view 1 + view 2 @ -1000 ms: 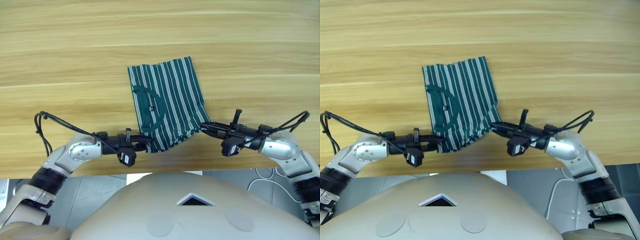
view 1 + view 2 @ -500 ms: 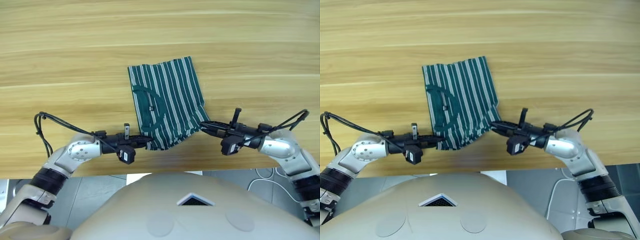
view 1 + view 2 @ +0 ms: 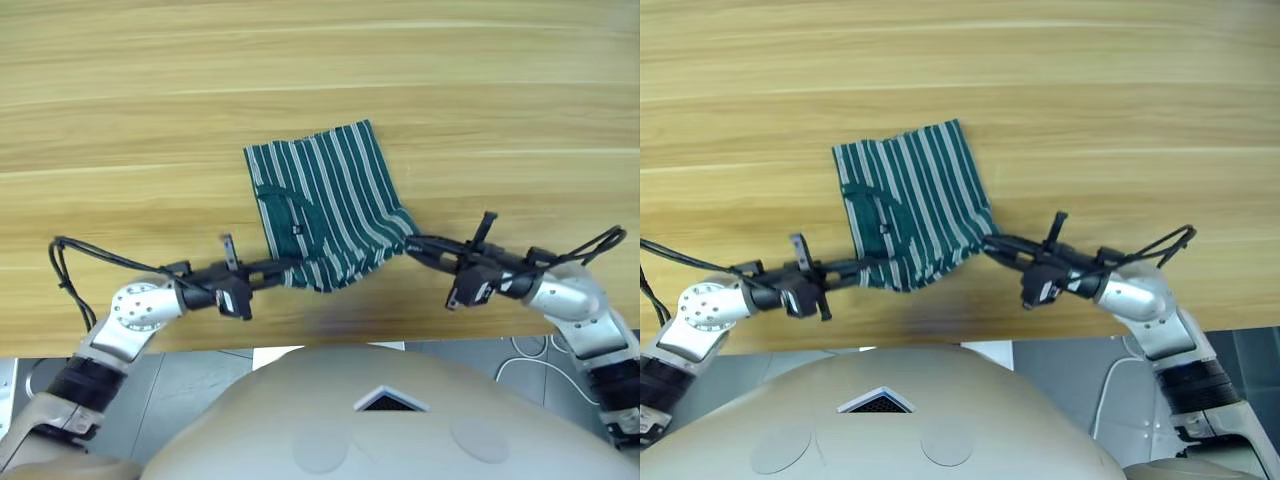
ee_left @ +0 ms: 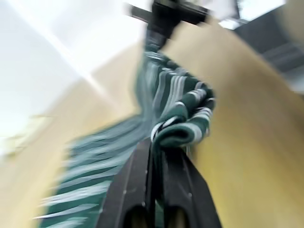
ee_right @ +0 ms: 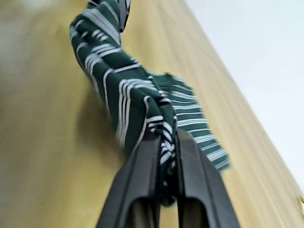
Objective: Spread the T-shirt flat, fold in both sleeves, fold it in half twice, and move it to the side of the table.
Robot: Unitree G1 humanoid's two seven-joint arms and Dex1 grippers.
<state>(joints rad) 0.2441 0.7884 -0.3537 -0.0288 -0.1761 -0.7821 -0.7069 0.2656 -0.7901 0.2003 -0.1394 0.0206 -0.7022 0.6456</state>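
Left eye view: left gripper (image 3: 285, 267) and right gripper (image 3: 411, 241) each pinch a near corner of the striped T-shirt (image 3: 335, 195); I'd lift both up and over toward the far edge.

I have both arms bent low on the near side, elbows out, forearms pointing inward. The left gripper (image 3: 284, 268) and right gripper (image 3: 413, 243) each pinch (fingers closed tight) the T-shirt (image 3: 330, 190) at its near corners.

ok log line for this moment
T-shirt: folded, on table | left gripper: shut on near left corner | right gripper: shut on near right corner
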